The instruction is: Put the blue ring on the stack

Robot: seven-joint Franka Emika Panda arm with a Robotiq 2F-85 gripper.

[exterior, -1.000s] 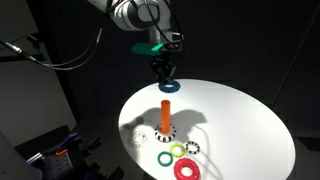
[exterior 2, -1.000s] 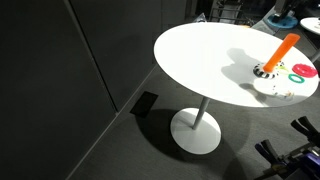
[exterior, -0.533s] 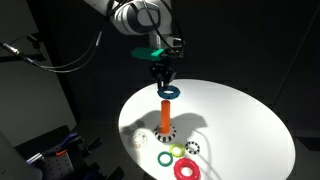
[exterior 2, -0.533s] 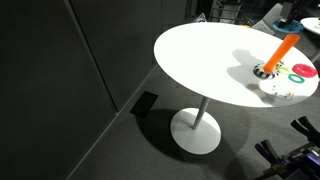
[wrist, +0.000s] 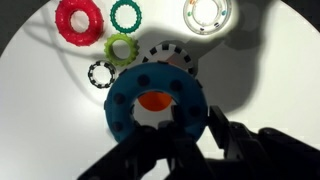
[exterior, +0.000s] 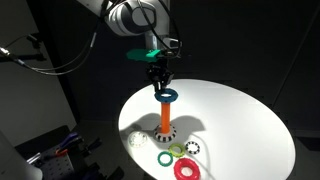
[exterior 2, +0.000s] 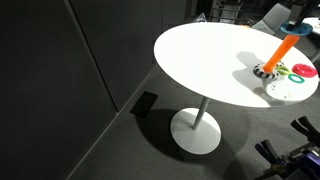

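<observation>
We have gripper [wrist: 188,126] fingers clamped on the blue ring [wrist: 122,100] at 4 o'clock, centred over the stack [wrist: 153,101]; next we lower, release.

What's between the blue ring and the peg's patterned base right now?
Only the bare orange shaft of the stack, seen in an exterior view; no ring sits on it below the blue ring, held by the gripper.
</observation>
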